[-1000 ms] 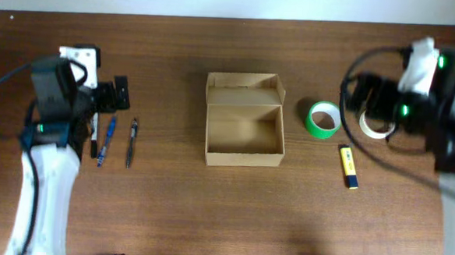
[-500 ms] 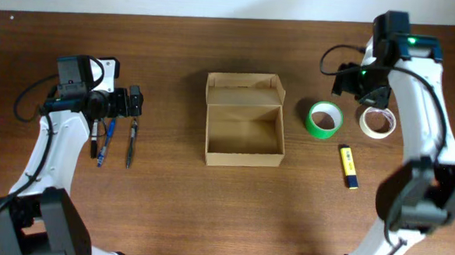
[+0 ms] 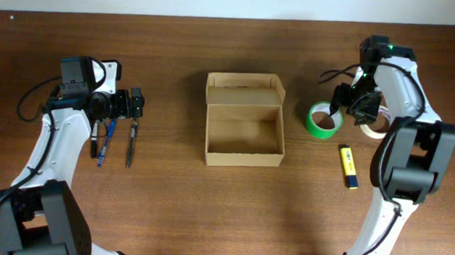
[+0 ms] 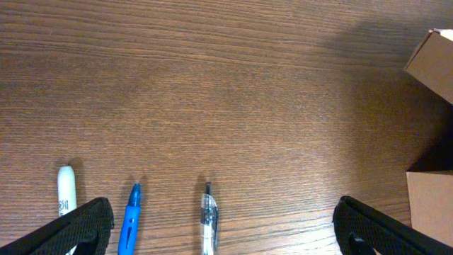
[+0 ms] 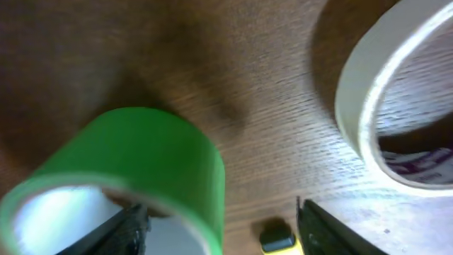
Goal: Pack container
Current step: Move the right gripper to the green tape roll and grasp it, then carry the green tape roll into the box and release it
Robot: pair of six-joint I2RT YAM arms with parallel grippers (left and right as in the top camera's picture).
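The container, an open tan cardboard box [image 3: 243, 130] with its flap lid folded back, sits mid-table; its corner shows in the left wrist view [image 4: 433, 53]. My left gripper [image 3: 135, 105] is open and empty, low over a blue pen [image 4: 130, 221] and a clear pen [image 4: 208, 225], which lie between its fingers [image 4: 223, 230]. My right gripper [image 3: 346, 102] is open, its fingers [image 5: 223, 230] straddling the near wall of a green tape roll [image 5: 134, 166], which also shows in the overhead view [image 3: 324, 119].
A cream tape roll [image 3: 376, 124] lies right of the green one, close to the right gripper [image 5: 386, 106]. A yellow highlighter [image 3: 349, 166] lies in front of the rolls. A white-tipped marker [image 4: 65, 200] lies left of the blue pen.
My right arm has swung in from the far right and come down over the green tape roll. My left gripper has shifted slightly right over the pens. Nothing is gripped.
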